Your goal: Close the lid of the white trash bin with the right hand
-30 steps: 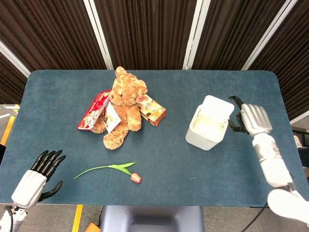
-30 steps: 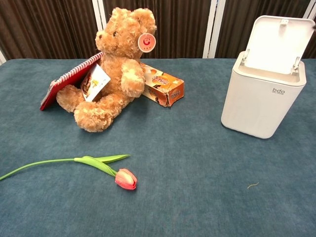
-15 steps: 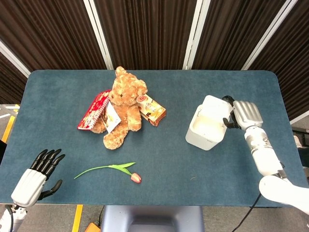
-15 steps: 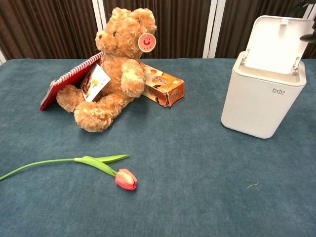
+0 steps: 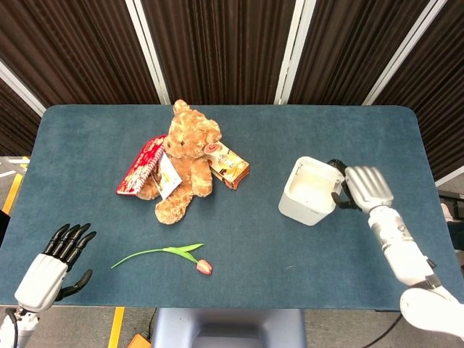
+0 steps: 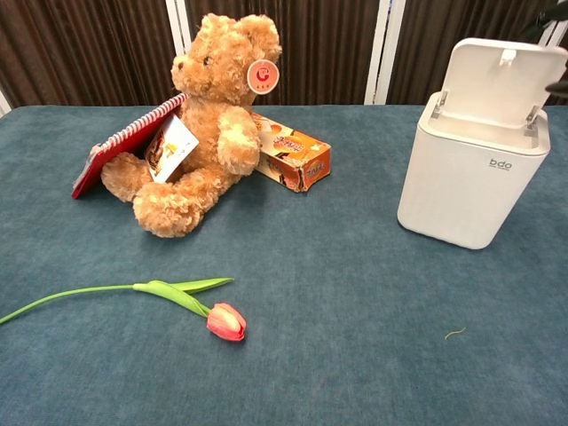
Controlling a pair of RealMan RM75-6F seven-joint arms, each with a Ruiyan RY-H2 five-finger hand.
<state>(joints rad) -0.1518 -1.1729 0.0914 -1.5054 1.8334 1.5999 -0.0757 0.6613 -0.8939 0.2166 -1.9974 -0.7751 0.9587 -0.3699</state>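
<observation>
From the head view I have my right robot hand (image 5: 367, 187) just behind the white trash bin (image 5: 310, 191) on the right side of the blue worktop (image 5: 290, 246), its dark fingers (image 5: 338, 197) curled toward the back of the lid (image 6: 499, 82); whether they actually touch it I cannot tell from above, and nothing is gripped in the hand. The chest view gives me what the overhead one hides: the lid is tilted forward but not down, with the bin's mouth open beneath it and the "bdo" mark on the front wall. That lower camera shows only dark fingertips (image 6: 557, 87) of the right hand at the frame's right edge beside the lid. My left robot hand (image 5: 52, 264) appears only from above, over the worktop's near left corner, fingers spread and holding nothing. Well left of the bin sits a teddy bear (image 6: 209, 124), leaning against a red spiral notebook (image 6: 124, 142), with an orange box (image 6: 293, 158) touching its other side. A tulip (image 6: 177, 302) lies near the front edge.
</observation>
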